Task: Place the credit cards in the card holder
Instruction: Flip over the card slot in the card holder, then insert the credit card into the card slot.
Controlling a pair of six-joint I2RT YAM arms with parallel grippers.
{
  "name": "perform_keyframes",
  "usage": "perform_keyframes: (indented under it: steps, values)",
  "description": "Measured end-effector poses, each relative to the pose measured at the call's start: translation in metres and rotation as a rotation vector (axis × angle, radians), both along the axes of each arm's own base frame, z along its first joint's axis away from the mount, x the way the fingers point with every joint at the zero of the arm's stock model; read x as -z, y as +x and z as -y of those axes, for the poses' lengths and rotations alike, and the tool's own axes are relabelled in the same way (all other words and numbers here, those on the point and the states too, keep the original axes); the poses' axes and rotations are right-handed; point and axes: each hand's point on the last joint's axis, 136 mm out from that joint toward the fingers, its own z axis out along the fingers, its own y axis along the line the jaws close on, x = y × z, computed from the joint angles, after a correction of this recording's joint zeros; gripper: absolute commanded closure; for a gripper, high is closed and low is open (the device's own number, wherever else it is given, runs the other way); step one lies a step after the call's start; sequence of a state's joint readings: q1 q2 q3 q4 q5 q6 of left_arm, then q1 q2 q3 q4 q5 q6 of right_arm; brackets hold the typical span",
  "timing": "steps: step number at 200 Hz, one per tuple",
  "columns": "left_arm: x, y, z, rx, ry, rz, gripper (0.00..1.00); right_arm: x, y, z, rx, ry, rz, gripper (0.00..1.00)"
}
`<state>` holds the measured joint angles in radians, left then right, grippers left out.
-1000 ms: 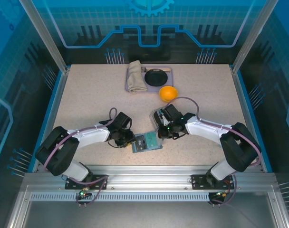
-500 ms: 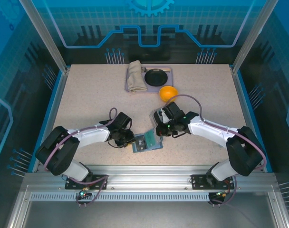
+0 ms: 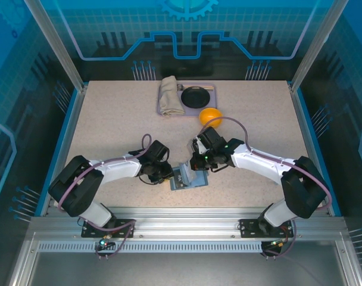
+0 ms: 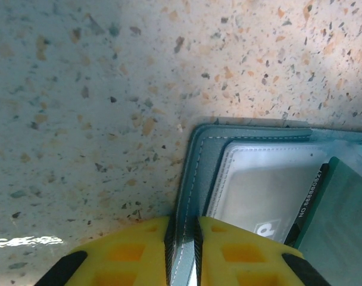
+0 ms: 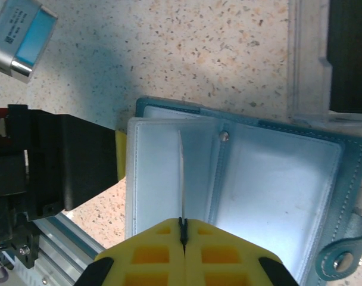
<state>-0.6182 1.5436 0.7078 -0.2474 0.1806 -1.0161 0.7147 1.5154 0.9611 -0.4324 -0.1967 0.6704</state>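
Note:
The card holder, a slate-blue wallet, lies open on the table between my arms, its pale clear pockets facing up. My left gripper is part open astride its stitched left edge; from above, that left gripper sits at the wallet's left side. My right gripper is shut on a thin credit card, seen edge-on, standing over the wallet's left pocket. In the left wrist view this greenish card leans over the wallet's right part. From above, the right gripper hangs just over the wallet's far side.
An orange bowl lies behind the right arm. A tray at the back holds a folded cloth and a black dish. A clear case lies on the table beyond the wallet.
My right gripper has come left and up over the wallet with the card. The left gripper and the wallet have shifted slightly right.

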Motion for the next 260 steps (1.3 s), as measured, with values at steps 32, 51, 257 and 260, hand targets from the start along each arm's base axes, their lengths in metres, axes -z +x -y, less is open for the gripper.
perform_keyframes:
  steps: [32,51,257,260]
  values:
    - [0.0,0.0,0.0,0.0,-0.001,0.001,0.8,0.001,0.002,0.005,0.012,-0.026,0.004,1.0]
    - [0.0,0.0,0.0,0.0,-0.001,0.002,0.79,0.002,0.001,0.007,0.016,-0.04,0.001,1.0]
    - [-0.009,0.007,0.007,0.002,-0.036,0.048,0.67,0.023,-0.002,0.011,0.091,0.16,0.019,1.0]
    - [-0.009,0.007,0.007,0.002,-0.036,0.048,0.67,0.024,-0.002,0.011,0.093,0.162,0.018,1.0]
